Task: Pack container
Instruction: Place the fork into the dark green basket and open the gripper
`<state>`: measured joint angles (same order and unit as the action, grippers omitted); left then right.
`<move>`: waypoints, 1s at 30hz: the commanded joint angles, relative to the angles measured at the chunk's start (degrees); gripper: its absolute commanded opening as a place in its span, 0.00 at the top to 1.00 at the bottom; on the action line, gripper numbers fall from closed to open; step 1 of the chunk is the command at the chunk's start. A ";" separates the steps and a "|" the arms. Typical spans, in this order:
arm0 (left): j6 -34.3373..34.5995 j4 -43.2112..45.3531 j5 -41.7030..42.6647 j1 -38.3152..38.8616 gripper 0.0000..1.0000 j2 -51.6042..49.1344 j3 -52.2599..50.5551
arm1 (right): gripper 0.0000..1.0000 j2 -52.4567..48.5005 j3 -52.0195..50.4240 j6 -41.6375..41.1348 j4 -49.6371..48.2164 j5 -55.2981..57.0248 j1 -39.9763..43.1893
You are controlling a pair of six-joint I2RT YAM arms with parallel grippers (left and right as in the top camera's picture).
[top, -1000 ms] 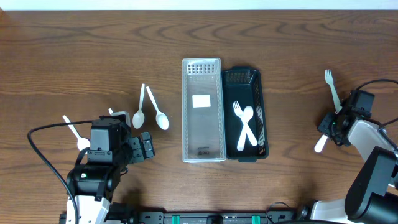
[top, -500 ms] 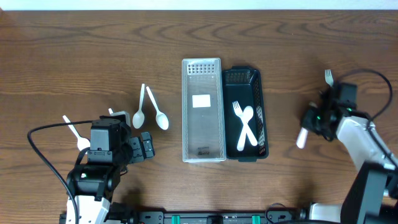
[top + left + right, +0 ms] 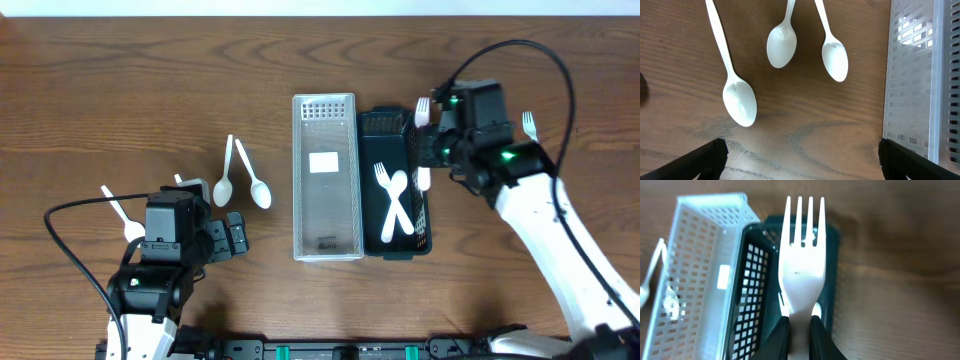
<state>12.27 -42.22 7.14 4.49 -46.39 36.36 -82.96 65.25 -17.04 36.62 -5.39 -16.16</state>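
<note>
Fork (image 3: 801,265) of thin white plastic sits pinched in your right gripper (image 3: 799,341), whose fingers are closed narrow on the neck just below the bowl. It hangs over the right-hand wall of the black basket (image 3: 388,120) with its tines toward the far end. How high it sits above the rim I cannot tell. Expect it to be very light and a little springy, so it will probably bounce or skid rather than settle if you let it go from high up. The smooth handle looks slippery and could pivot between the fingers. A hold near the neck, as you have it, seems the best balanced. Keep off the tines, which look like the part most likely to bend or snap. A crossed pair (image 3: 392,200) of fork and spoon lies inside that basket, so lay this one flat alongside them. Your left gripper (image 3: 800,160) is spread wide and empty above the counter (image 3: 120,80), near three spoons (image 3: 781,46) lying left of the clear basket (image 3: 325,110).
</note>
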 commanded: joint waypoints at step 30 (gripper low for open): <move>0.72 -0.17 -0.04 -0.31 0.02 0.09 1.07 | 0.19 -10.82 30.69 16.39 13.81 4.96 10.91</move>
<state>12.27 -42.22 7.14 4.49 -46.39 36.36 -95.53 91.72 -3.68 49.43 -2.70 -11.09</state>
